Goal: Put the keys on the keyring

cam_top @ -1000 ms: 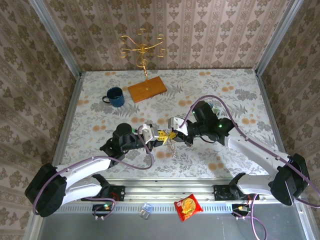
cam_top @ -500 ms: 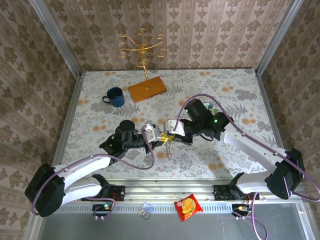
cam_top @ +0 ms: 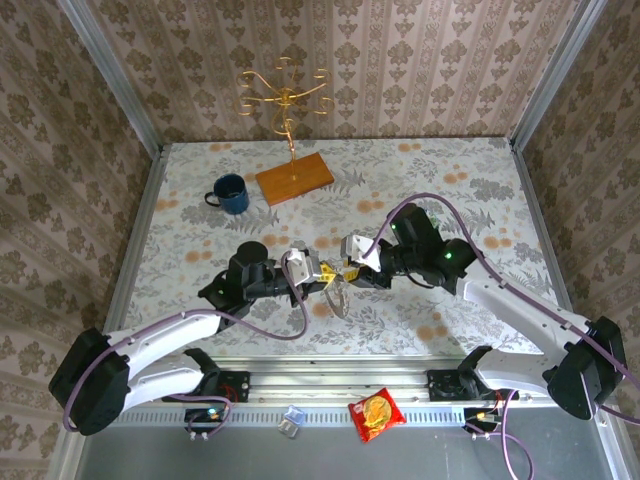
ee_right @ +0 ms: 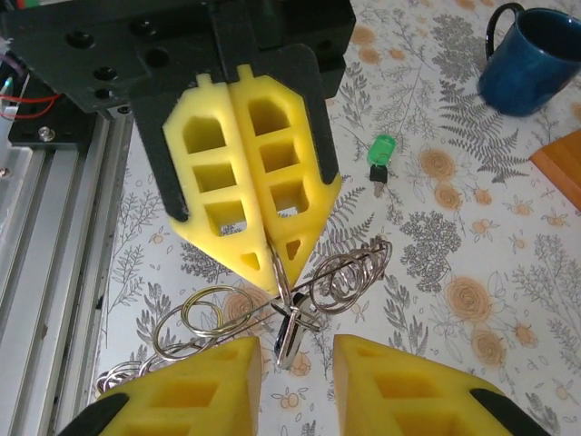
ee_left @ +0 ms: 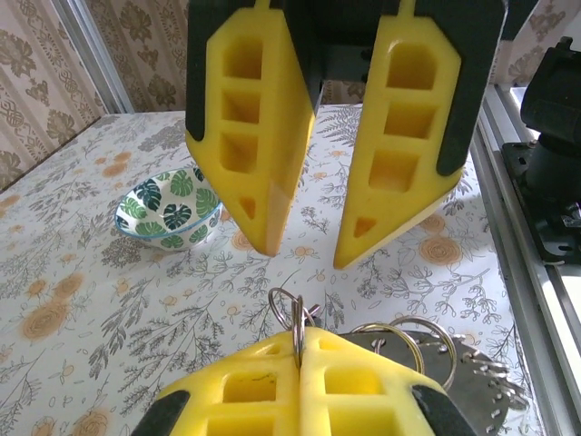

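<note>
Holding the keyring pinched in the fully closed left gripper, mid-table, wire loops trailing off it. Facing it from just right with the right gripper, jaws partly open, gripping nothing. Noting the green key lying flat beside the left gripper, toward the mug at far left. Finding open floral table far right, a metal rail along the near edge, papered walls on three sides.

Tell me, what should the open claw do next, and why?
Probably the right gripper should close on the rings at the left gripper's fingertips: its jaws stand open and empty, while the left gripper is shut on the keyring.
</note>
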Robot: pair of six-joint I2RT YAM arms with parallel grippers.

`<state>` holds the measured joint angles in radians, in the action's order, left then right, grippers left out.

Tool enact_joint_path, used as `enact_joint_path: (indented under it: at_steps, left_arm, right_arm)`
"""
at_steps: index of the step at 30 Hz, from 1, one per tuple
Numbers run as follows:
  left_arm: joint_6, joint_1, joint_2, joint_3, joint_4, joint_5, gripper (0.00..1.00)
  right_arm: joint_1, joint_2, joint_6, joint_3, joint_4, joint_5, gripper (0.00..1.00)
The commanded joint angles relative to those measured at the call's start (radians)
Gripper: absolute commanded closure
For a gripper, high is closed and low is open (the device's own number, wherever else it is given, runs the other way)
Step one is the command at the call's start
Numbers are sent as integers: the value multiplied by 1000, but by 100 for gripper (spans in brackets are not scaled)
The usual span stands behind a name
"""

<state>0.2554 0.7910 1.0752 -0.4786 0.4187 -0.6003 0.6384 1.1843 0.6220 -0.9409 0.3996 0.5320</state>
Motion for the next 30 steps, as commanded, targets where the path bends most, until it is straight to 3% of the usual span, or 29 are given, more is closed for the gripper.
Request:
enact_joint_path:
  at_steps: [1,9,20,30]
  left_arm:
    - [-19,-1,-28,9,74,-32,100]
    - [-28,-1,-33,14,83,-36,100]
    - [35,-5,-20,17,74,-94,100]
    - [95,-6,7,24,115,-116,100]
  right_arm:
    - [0,-7,-53,24,-73,32,74]
    - [0,23,-41,22,-69,54,75]
    - [4,31,76,-3,16,41,67]
    - [15,32,131,-21,75,25,78]
